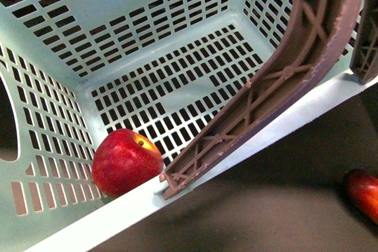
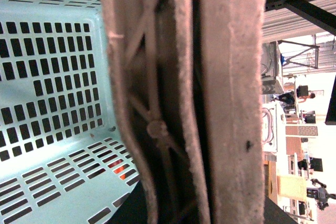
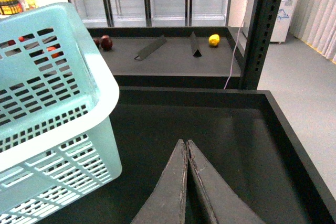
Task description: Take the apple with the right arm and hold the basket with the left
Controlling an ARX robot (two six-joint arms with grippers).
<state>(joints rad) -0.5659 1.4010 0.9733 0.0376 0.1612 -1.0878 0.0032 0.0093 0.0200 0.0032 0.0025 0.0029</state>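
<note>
turquoise plastic basket (image 1: 295, 119) fills the front view. the apple (image 1: 125, 161) sits inside on the slotted floor, in the near corner, touching the near wall just beside the handle hinge. the brown handles (image 1: 283, 81) are swung up together. a darker red fruit (image 1: 363, 193) lies outside on the dark surface, well apart. no arm shows here.

left wrist view: both handles pressed together right against the camera, basket floor behind. the left gripper clamps them.

right wrist view: right gripper (image 3: 186, 148) is clenched, tips touching, holding nothing, over the dark tray near the basket wall.

risks, as a guess: the basket looks tilted, so a slipping handle grip could tip it and roll the apple. the right arm could knock the wall. the darker fruit could be picked by mistake.
</note>
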